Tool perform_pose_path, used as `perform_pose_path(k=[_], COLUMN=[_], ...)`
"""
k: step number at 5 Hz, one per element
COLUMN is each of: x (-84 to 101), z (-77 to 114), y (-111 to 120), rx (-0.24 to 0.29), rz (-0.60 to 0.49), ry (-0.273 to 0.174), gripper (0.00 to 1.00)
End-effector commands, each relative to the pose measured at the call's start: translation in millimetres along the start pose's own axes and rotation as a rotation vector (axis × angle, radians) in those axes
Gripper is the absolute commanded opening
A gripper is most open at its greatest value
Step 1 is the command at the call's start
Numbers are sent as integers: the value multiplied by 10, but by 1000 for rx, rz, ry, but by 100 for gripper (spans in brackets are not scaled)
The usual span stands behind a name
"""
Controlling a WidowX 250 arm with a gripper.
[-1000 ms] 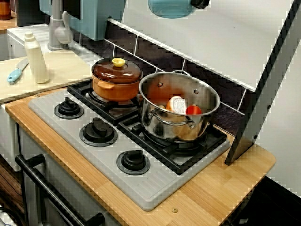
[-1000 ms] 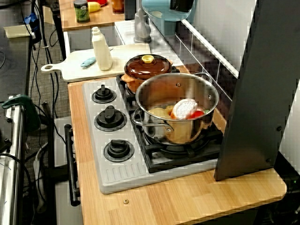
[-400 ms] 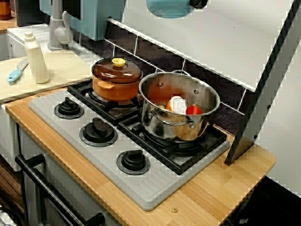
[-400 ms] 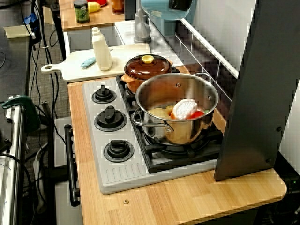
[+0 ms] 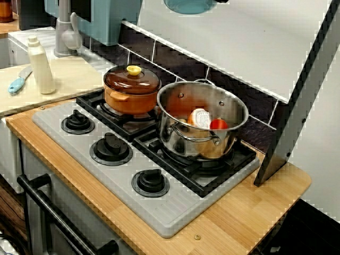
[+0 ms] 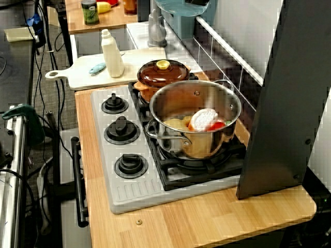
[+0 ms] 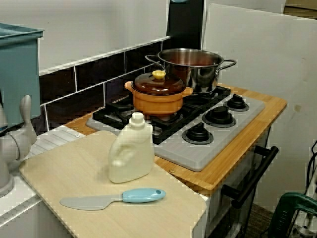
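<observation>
A light blue bowl (image 5: pixel 188 5) hangs in the air at the top edge of the view across the stove, above the tiled back wall. Only a black bit of my gripper (image 5: pixel 221 1) shows, at the bowl's right rim, and its fingers run out of frame. The view along the stove shows the same bowl (image 6: pixel 178 4) and gripper (image 6: pixel 198 2) at its top edge. Below stands a steel pot (image 5: pixel 202 125) on the right rear burner, holding toy food: a white piece (image 5: pixel 201 118), a red piece (image 5: pixel 218 125) and something yellow (image 6: pixel 175 124). Beside it is an orange pot with a brown lid (image 5: pixel 132 87).
A grey stove (image 5: pixel 106 175) with three black knobs sits on a wooden counter (image 5: pixel 249 212). A cutting board (image 7: pixel 89 173) to the left holds a cream bottle (image 7: pixel 131 153) and a blue-handled knife (image 7: pixel 114 198). A dark panel (image 6: pixel 289 93) stands at the stove's right end. A grey faucet (image 5: pixel 66 32) is behind.
The blue bowl and the gripper have shifted slightly, so less of both shows at the top edge. Nothing on the stove has moved.
</observation>
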State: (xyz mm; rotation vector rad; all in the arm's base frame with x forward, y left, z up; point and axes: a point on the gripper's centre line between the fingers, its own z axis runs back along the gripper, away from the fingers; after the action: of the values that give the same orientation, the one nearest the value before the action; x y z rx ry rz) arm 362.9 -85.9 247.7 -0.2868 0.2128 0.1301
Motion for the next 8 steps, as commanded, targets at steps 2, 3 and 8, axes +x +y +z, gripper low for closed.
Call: perform_pose_path(k=[2,3,8], x=[-161,-169,-184], z=[242,210,166], y=[55,87,310], rx=[6,18,74], rz=[-4,3,71], ry=[-134,-160,-339], gripper=[0,0,0])
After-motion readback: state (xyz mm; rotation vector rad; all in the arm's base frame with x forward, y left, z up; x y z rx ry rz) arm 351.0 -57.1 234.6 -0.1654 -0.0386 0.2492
